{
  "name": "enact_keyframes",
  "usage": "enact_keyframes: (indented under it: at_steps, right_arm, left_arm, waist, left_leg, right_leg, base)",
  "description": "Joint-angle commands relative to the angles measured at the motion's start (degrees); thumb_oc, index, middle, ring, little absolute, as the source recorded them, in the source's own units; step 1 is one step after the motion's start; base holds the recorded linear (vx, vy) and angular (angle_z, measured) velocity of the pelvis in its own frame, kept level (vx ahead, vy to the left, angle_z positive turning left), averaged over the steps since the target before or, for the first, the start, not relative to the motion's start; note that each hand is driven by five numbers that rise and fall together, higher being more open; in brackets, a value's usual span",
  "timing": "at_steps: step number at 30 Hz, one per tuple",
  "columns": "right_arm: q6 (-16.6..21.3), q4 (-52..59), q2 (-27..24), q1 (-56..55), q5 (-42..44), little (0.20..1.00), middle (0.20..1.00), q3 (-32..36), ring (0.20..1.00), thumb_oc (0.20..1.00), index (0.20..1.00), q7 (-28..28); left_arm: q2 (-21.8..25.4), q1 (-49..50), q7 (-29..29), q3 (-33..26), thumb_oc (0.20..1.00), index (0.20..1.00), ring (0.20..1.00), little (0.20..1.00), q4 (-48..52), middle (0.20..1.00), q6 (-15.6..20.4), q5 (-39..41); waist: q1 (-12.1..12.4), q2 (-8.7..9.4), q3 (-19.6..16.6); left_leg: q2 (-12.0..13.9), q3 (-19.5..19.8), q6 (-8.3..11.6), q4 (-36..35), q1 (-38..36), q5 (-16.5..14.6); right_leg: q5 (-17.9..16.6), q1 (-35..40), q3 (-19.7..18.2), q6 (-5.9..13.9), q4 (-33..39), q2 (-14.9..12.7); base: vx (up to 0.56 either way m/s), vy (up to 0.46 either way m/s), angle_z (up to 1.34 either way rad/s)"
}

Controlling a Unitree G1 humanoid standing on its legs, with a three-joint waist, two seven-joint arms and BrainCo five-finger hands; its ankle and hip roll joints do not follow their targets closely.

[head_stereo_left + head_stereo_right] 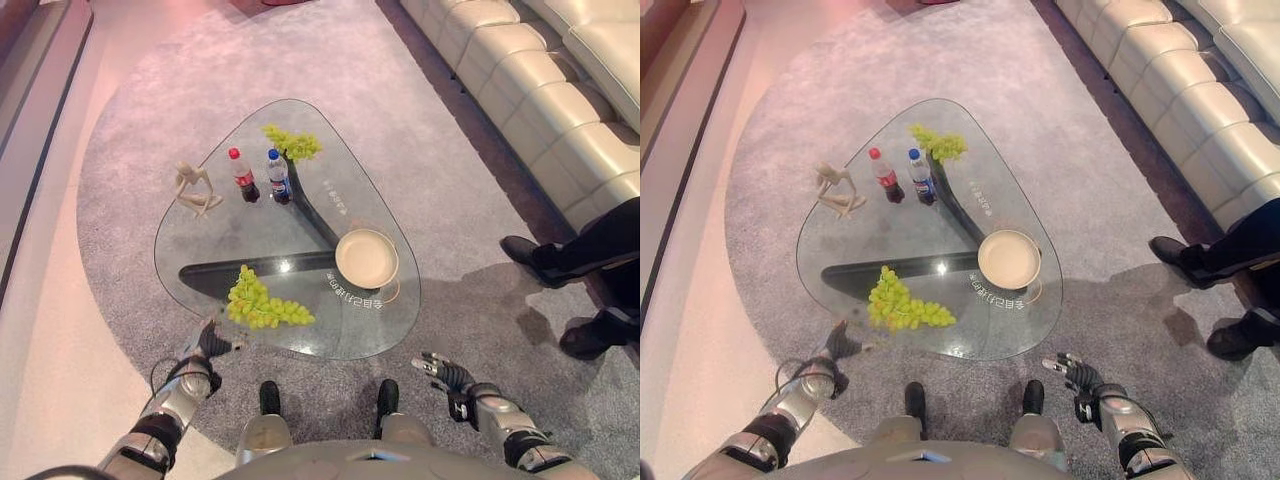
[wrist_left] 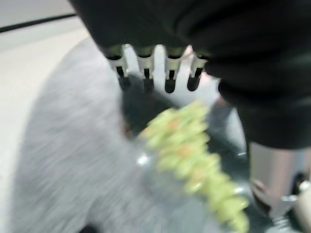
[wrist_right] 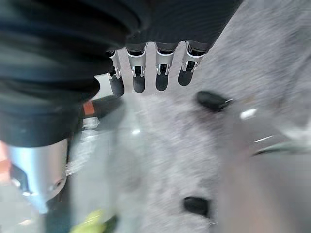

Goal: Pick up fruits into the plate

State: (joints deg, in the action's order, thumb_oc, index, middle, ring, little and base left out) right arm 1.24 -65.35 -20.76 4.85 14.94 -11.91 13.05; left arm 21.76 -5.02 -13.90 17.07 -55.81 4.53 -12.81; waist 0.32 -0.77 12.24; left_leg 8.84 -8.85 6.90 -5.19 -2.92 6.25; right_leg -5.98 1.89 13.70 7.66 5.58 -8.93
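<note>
A bunch of green grapes [image 1: 262, 304] lies near the front edge of the glass table [image 1: 200, 240]. A second green bunch [image 1: 292, 145] rests at the table's far end. The cream plate [image 1: 366, 257] sits on the right part of the glass. My left hand [image 1: 210, 343] hovers open just off the table's front-left edge, a short way from the near grapes [image 2: 192, 160]. My right hand [image 1: 445, 375] hangs open over the carpet, off the table's front-right edge, holding nothing.
Two small bottles, one red-capped [image 1: 242, 175] and one blue-capped [image 1: 279, 176], stand mid-table beside a wooden figurine [image 1: 194, 189]. A cream sofa [image 1: 540, 90] runs along the right. A person's dark shoes [image 1: 560, 290] rest on the carpet at right.
</note>
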Motion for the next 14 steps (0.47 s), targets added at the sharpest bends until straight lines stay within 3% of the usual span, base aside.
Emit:
enact_keyframes:
  at_steps: [1, 5, 8, 14]
  right_arm:
    - [-4.3, -4.4, 1.5, 0.5, -3.6, 1.0, 1.0, 1.8, 1.0, 1.0, 1.0, -1.4]
    - [-10.9, -9.6, 2.1, -0.2, -9.2, 1.0, 1.0, 4.3, 1.0, 1.0, 1.0, -5.3]
    - [-13.6, -12.0, 2.5, -0.3, -13.3, 1.0, 1.0, 5.4, 1.0, 1.0, 1.0, -7.7]
    - [-15.8, -12.5, 3.3, -0.1, -15.1, 1.0, 1.0, 5.6, 1.0, 1.0, 1.0, -8.2]
  left_arm:
    - [-0.7, -1.2, 3.9, -3.0, 1.0, 1.0, 1.0, 1.0, -9.4, 1.0, -1.4, 3.5]
    - [-2.5, 1.0, 10.0, -6.0, 1.0, 1.0, 1.0, 1.0, -17.0, 1.0, -7.3, 3.6]
    - [-3.2, 1.9, 12.4, -7.8, 1.0, 1.0, 1.0, 1.0, -19.9, 1.0, -12.3, 1.8]
    - [-3.6, 2.1, 13.2, -8.8, 1.0, 1.0, 1.0, 1.0, -21.0, 1.0, -14.4, 1.3]
  waist:
    - [1.5, 1.69, -1.6]
    - [1.7, 1.96, -3.0]
    - [1.8, 2.15, -3.9]
    - [1.7, 2.27, -4.8]
  left_leg:
    - [-2.1, 0.5, -1.47, 0.6, -0.9, -5.6]
    - [-1.8, 0.4, -1.5, 0.6, -2.2, -6.0]
    - [-1.6, 0.2, -1.62, 0.8, -3.2, -6.4]
    - [-1.3, 0.0, -1.75, 1.1, -4.4, -6.9]
  right_leg:
    - [5.6, 4.3, 3.5, 1.04, -2.2, -1.6]
    - [5.7, 5.3, 3.4, 1.21, -2.0, -1.6]
    - [5.7, 6.2, 3.2, 1.29, -1.8, -1.6]
    - [5.7, 6.9, 2.1, 1.45, -1.9, -1.6]
  base:
    - [0.07, -0.007, 0.01]
    - [0.06, -0.009, 0.0]
    - [0.06, -0.008, -0.01]
    - [0.04, -0.01, -0.01]
